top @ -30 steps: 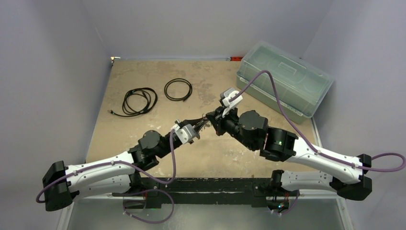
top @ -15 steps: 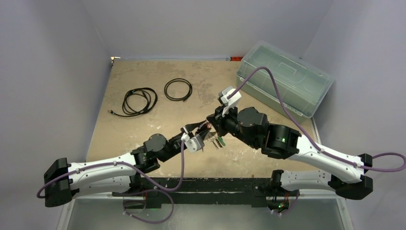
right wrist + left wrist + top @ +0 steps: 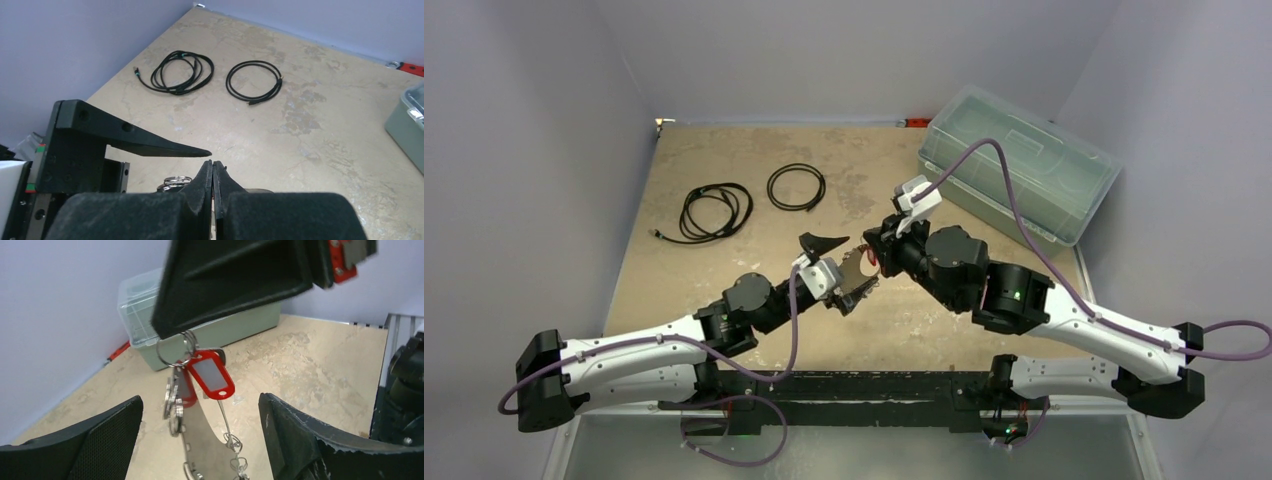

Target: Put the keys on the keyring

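I can read no text, brand, number or sign in any of my views. The only label I see is the pale insert in the red key tag (image 3: pixel 212 374), and its face is blank. The clear plastic box (image 3: pixel 142 300) carries no marking that I can make out, and the small red parts on my fingers are too blurred to tell.

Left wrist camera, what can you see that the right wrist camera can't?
Only the left wrist view shows the red tag, the keys and a flat plate edged with small rings dangling below the right gripper. Only the right wrist view shows a tangled cable and a round cable coil. Both show the metal ring pinched by the shut right gripper, the plastic box and the sandy tabletop.
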Available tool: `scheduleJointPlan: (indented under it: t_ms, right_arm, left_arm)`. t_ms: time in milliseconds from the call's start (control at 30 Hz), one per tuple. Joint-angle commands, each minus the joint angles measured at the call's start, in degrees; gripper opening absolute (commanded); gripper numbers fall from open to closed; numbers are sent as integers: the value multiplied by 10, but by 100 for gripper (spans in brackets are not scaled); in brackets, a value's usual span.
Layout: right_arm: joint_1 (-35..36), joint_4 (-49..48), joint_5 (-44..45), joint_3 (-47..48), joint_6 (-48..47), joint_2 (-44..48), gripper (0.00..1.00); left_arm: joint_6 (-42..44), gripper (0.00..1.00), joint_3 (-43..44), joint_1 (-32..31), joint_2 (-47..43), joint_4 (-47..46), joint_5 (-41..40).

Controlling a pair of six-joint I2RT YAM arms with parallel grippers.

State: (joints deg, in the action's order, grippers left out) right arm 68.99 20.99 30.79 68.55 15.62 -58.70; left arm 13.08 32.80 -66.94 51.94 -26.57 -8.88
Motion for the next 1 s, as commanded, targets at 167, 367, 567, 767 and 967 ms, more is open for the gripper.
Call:
scheduleJointPlan:
  t_ms: [167, 367, 567, 767, 967]
  right_arm:
    - [-1, -114, 59, -44, 21, 27, 0]
    - [-1, -130, 78, -52, 30, 15, 0]
    - [-1, -142, 82, -61, 35, 12, 0]
    - [-1, -138, 79, -70, 36, 10, 0]
    - [-27, -88, 70, -114, 76, 23, 0]
  left_arm:
    - [-189, 84, 26, -3, 38, -105, -130]
    - [-215, 87, 29, -3, 70, -136, -169]
    - [-236, 72, 19, -3, 70, -171, -201]
    - [-219, 74, 20, -3, 72, -127, -211]
    - [-168, 89, -17, -1, 64, -28, -277]
